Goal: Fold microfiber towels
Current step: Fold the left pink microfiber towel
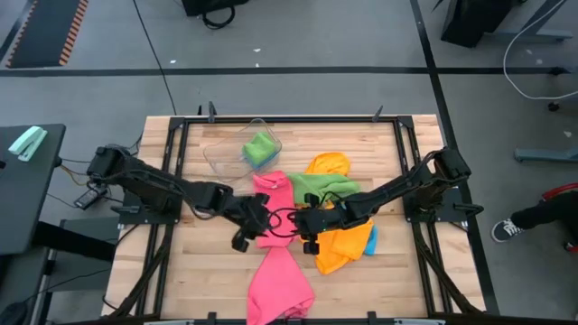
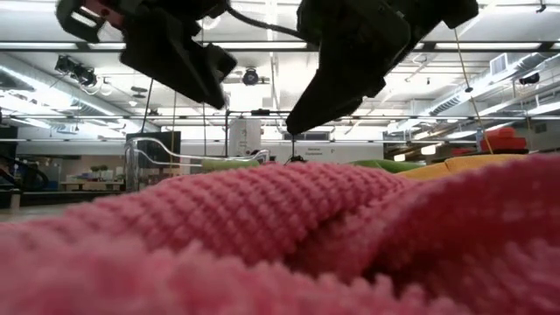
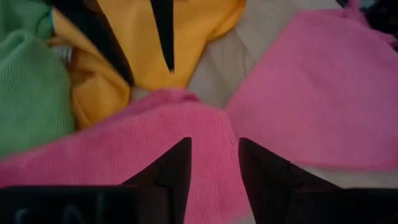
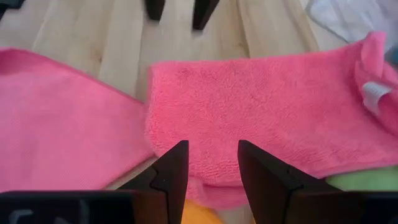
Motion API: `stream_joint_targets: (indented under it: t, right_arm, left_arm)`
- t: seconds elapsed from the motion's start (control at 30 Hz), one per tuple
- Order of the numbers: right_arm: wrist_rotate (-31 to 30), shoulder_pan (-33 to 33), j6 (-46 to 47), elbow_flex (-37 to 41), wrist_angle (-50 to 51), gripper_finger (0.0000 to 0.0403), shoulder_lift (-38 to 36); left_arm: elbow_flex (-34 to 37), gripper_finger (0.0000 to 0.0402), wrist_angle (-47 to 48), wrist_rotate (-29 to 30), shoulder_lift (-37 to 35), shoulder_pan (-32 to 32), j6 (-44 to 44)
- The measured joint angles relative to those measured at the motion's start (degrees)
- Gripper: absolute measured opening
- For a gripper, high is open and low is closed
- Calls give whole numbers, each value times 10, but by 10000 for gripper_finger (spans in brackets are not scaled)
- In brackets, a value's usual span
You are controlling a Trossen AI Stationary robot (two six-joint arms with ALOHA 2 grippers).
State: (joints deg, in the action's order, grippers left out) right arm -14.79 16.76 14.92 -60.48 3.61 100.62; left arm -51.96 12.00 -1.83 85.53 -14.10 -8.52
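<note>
Left gripper (image 1: 250,226): fingers apart, holding nothing, over the pink towel (image 1: 274,236).
Right gripper (image 1: 307,227): fingers apart, holding nothing, facing it.

Both arms (image 1: 153,185) are black and jointed – thin dark cables trail along them. Each wrist ends in two dark, wedge-shaped fingers (image 4: 171,171) – matte, sharp-edged

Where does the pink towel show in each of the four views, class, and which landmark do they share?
High view: pink towel at centre, reaching the near table edge.
Low view: fills the foreground.
Left wrist view: under the fingers.
Right wrist view: across the middle.
Shared landmark: orange towel beside it.
</note>
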Motion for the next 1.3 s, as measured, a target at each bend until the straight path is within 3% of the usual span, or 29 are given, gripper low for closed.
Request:
stream_joint_targets:
  t: [0.27, 0.43, 0.73, 0.9, 1.17, 1.3]
  right_arm:
    - [-7, 11, 58, 10, -3, 147, 0]
    - [-58, 25, 67, 10, -6, 147, 0]
    - [-78, 40, 57, 10, -51, 147, 8]
    - [-79, 45, 51, 10, -66, 147, 56]
    - [-69, 52, 67, 10, -55, 147, 111]
    - [-41, 52, 81, 10, -53, 147, 122]
  left_arm:
    - [0, 192, -96, 34, 96, -36, 8]
    - [0, 215, -105, 113, 127, -69, 9]
    - [0, 182, -75, 246, 128, -106, 28]
    - [0, 153, -61, 242, 128, -94, 65]
    - [-19, 133, -63, 94, 118, -93, 54]
    - [-28, 126, -63, 85, 111, -79, 19]
